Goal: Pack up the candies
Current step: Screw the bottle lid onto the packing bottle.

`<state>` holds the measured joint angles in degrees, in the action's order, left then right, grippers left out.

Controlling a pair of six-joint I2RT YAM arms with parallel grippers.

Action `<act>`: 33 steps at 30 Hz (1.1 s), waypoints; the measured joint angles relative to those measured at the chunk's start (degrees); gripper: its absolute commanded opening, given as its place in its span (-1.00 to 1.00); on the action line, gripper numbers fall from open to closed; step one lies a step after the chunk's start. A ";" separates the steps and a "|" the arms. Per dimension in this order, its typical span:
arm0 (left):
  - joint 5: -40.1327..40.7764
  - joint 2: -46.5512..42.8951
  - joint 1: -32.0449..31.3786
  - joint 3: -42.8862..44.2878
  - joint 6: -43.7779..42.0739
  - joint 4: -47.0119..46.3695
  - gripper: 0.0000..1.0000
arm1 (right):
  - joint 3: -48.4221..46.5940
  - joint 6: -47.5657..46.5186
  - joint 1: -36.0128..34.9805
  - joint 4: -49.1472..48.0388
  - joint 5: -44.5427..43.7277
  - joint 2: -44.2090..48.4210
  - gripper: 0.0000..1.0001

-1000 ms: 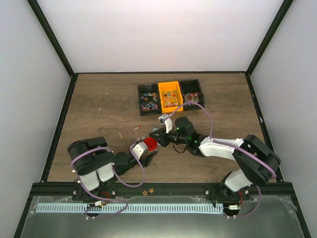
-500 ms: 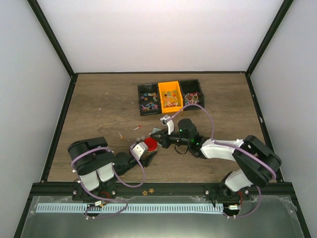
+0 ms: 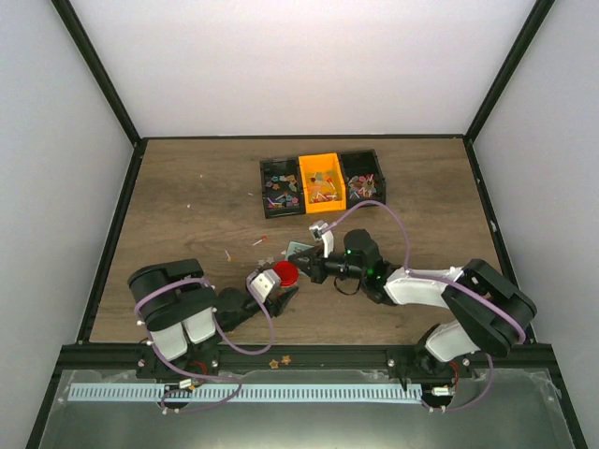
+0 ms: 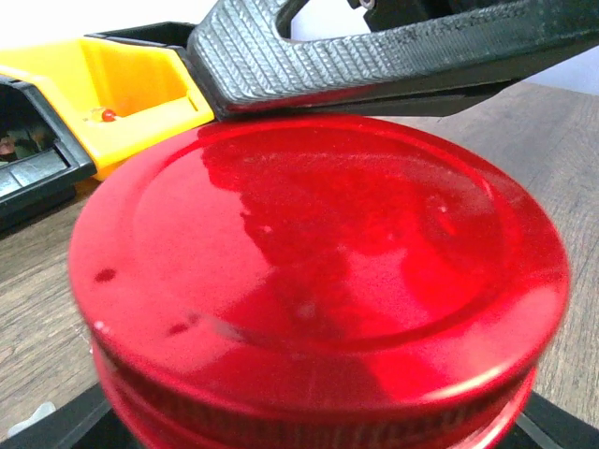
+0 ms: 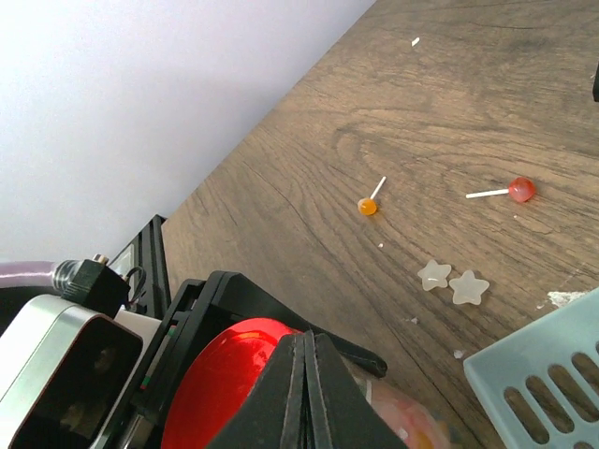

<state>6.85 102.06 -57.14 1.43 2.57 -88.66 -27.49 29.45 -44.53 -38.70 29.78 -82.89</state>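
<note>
A jar with a red lid [image 3: 285, 272] stands near the table's front, and my left gripper [image 3: 280, 284] is shut on it; the lid [image 4: 318, 271] fills the left wrist view. My right gripper [image 3: 312, 267] is shut on nothing, its fingertips [image 5: 305, 339] pressed together just above the lid's [image 5: 220, 388] edge. Candies show through the jar's wall [image 5: 416, 428]. More candies lie in the trays [image 3: 279, 185] at the back. Loose ones lie on the wood: an orange lollipop [image 5: 368, 206], a red lollipop [image 5: 520, 189] and two white stars [image 5: 451, 282].
A teal scoop [image 3: 299, 248] lies just behind the jar, its slotted end [image 5: 543, 374] by my right gripper. An orange tray [image 3: 321, 181] sits between two black trays [image 3: 363, 178] at the back. Stray candies [image 3: 259, 241] dot the wood left of the jar.
My right gripper has finished shutting and its arm has drawn back a little to the right. The left gripper and the jar have not moved.
</note>
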 measured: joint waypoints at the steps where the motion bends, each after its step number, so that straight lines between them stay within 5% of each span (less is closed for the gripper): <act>1: -0.07 0.00 0.00 0.00 -0.02 0.00 0.38 | 0.31 0.17 0.00 -0.31 0.11 0.20 -0.99; 33: 1.27 0.63 0.39 0.02 1.75 -0.13 0.38 | 11.21 5.42 -7.23 -7.45 -1.68 6.19 -0.99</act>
<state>8.12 102.69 -56.75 1.45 4.32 -88.79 -16.27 34.87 -51.77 -46.15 28.10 -76.71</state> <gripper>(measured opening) 0.694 0.011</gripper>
